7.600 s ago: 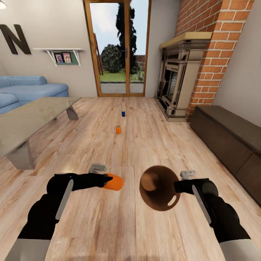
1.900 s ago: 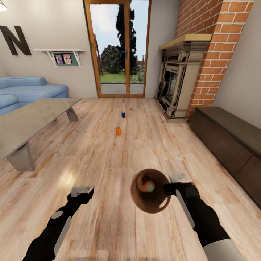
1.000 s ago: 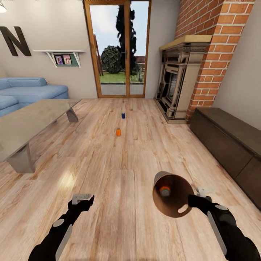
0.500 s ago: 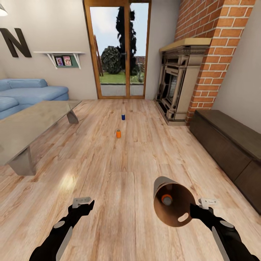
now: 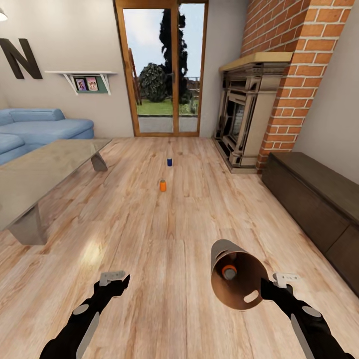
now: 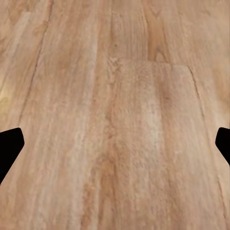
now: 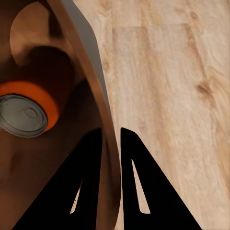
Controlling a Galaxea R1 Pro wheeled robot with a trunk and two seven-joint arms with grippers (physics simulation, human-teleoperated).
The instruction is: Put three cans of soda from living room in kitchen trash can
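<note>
I am in the living room. My right gripper [image 5: 265, 289] is shut on the rim of the tash can [image 5: 222, 251], which hangs tilted above the floor with its mouth toward me. One orange can of soda [image 5: 229, 272] lies inside it, silvery top up. In the right wrist view the fingers pinch the bin's wall [image 7: 88, 72] with that can [image 7: 26, 112] beside them. Two more cans stand on the floor ahead: an orange one [image 5: 163, 185] and a dark blue one [image 5: 169, 162] beyond it. My left gripper [image 5: 113, 282] hangs open and empty over the planks [image 6: 115, 143].
A grey low table [image 5: 45, 169] and a blue sofa [image 5: 40, 124] stand at the left. The brick-and-stone fireplace [image 5: 244, 114] and a dark low cabinet [image 5: 314, 192] line the right wall. Wood-framed glass doors [image 5: 162, 65] are straight ahead.
The orange can once in my left gripper now lies inside the bin, and that gripper is open and lower. My right arm has carried the bin right and down.
</note>
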